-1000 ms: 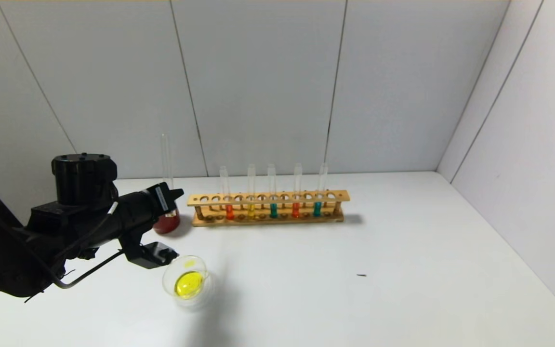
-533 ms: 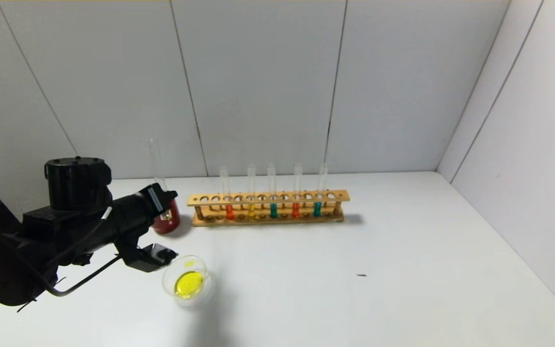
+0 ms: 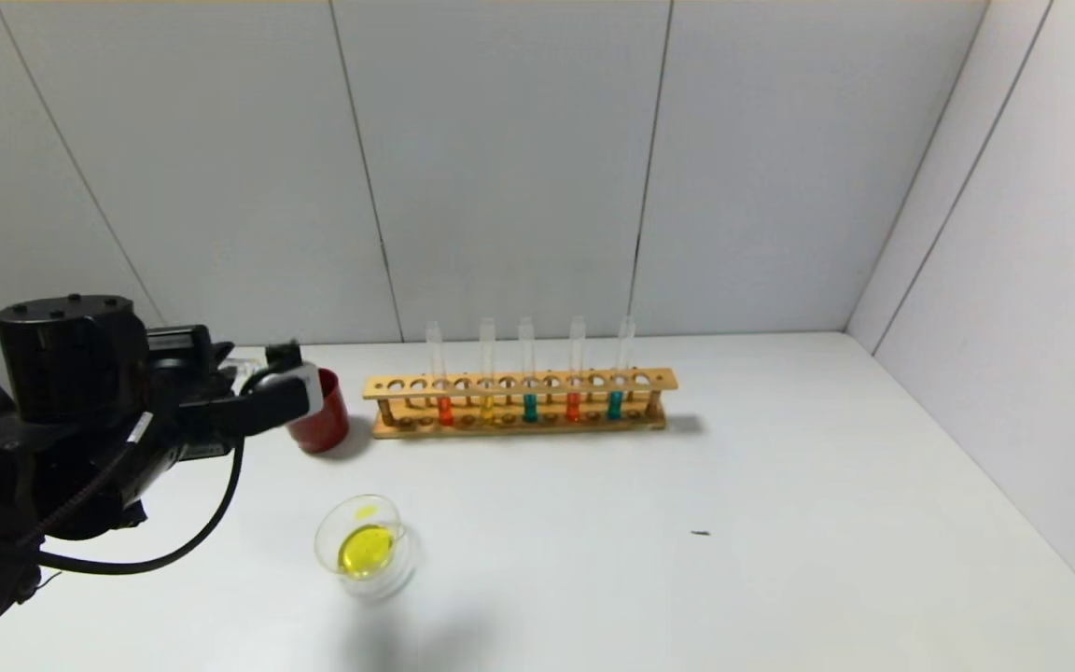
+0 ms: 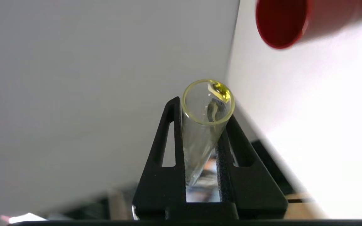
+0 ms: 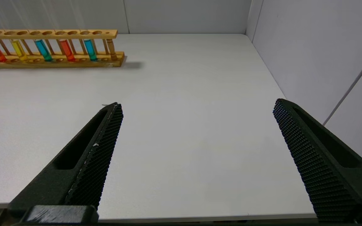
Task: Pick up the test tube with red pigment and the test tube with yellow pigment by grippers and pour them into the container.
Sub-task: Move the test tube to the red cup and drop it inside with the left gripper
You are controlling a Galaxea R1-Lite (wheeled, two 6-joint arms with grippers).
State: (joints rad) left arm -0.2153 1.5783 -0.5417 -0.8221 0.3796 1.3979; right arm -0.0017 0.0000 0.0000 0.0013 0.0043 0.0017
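Observation:
My left gripper [image 3: 278, 359] is at the table's back left, just left of the dark red cup [image 3: 325, 422]. In the left wrist view it [image 4: 204, 106] is shut on a clear test tube [image 4: 200, 138] that holds only yellow drops at its rim. The container [image 3: 365, 551], a clear dish, holds yellow liquid and stands in front of the cup. In the wooden rack [image 3: 519, 383] stand a red tube [image 3: 444, 411], a yellow tube [image 3: 487, 408] and a second red tube [image 3: 573, 407]. My right gripper [image 5: 197, 103] is open and empty over the table's front right.
Two teal tubes [image 3: 529, 408] [image 3: 614, 405] also stand in the rack. The rack shows in the right wrist view [image 5: 52, 47] at the far left. Grey walls close the table at the back and right. A small dark speck [image 3: 701, 533] lies mid-table.
My left arm has drawn back to the left, away from the dish. The held tube has turned from upside down to nearly level. The dish and the rack have not moved.

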